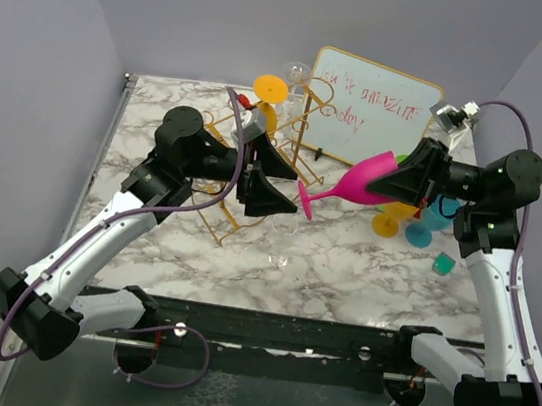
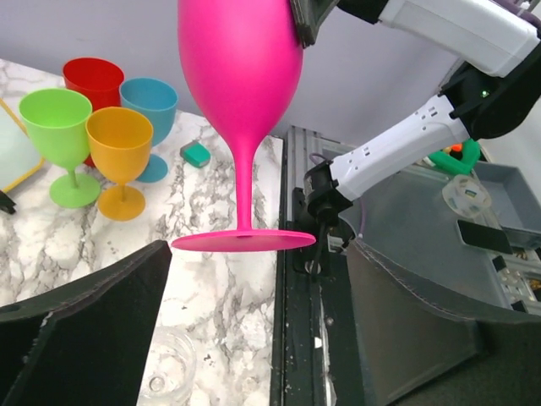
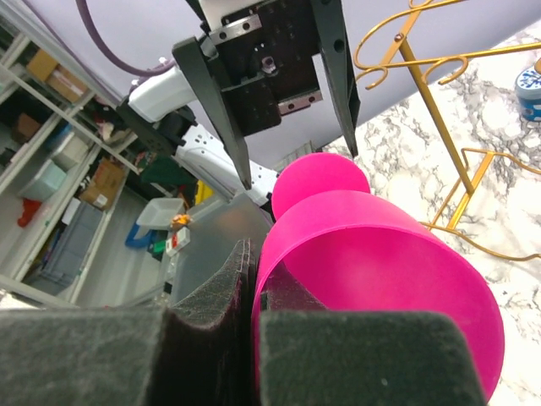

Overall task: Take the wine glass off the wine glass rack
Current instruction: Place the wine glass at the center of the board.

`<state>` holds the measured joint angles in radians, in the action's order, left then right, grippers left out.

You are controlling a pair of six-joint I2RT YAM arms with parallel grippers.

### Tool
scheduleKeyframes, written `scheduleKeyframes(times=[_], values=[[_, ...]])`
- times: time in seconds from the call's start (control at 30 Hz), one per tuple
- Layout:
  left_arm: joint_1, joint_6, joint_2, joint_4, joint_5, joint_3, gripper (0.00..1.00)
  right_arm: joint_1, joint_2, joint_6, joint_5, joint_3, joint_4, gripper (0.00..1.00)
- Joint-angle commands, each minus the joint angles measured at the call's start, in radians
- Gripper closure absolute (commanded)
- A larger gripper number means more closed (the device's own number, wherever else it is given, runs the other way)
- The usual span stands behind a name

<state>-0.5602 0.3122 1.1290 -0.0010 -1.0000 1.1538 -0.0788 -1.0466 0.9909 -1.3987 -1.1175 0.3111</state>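
"So where is the wine glass (image 1: 360,182)?" asks Mia.

"Up in the air, off the wine glass rack (image 3: 437,113). It hangs tilted between the two arms, with its foot toward the left one. The rack stands just behind that arm."

"Who holds it?"

"Only the right gripper (image 3: 255,330). Its two pads (image 3: 363,355) are pressed nearly together on the thin wall of the bowl, right at the rim. The left gripper (image 1: 286,183) is wide open and holds nothing. The pink foot sits just in front of its fingers (image 3: 210,101)."

"What can go wrong?"

"I think the pinch is the big worry. It is a small bite on a smooth, thin edge, and the long stem hangs far out to the side. If the arm moves fast or turns, the glass may swing or slip out."

"And then?"

"Then it drops on the table (image 1: 342,274). The clear glass (image 1: 278,261) stands close below, and the orange cup (image 2: 120,144) is near too. It may knock them over."

"Anything else?"

"The open left fingers are very close to the foot. A small bump there may push the glass out of the pinch. And if the glass goes back toward the rack, the foot may catch on a gold wire."
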Motion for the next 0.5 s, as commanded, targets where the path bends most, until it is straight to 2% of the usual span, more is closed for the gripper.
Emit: scheduleKeyframes(times=[0.0, 0.1, 0.33, 0.4, 0.47], values=[[-0.004, -0.023, -0.049, -0.030, 0.072, 0.038, 0.10, -0.010, 0.007, -0.292, -0.008, -0.052, -0.370, 1.00], [-0.003, -0.050, -0.058, -0.071, 0.144, 0.060, 0.02, -0.013, 0.019, -0.284, -0.013, -0.048, -0.356, 1.00], [-0.004, -0.065, -0.038, -0.163, 0.208, 0.100, 0.01, -0.019, 0.013, -0.323, 0.024, -0.048, -0.399, 1.00], [-0.004, -0.061, -0.046, -0.149, 0.224, 0.094, 0.01, -0.018, 0.002, -0.402, 0.047, -0.089, -0.503, 1.00], [-0.004, -0.061, -0.054, -0.135, 0.247, 0.090, 0.01, -0.018, -0.010, -0.531, 0.102, -0.162, -0.680, 1.00]])
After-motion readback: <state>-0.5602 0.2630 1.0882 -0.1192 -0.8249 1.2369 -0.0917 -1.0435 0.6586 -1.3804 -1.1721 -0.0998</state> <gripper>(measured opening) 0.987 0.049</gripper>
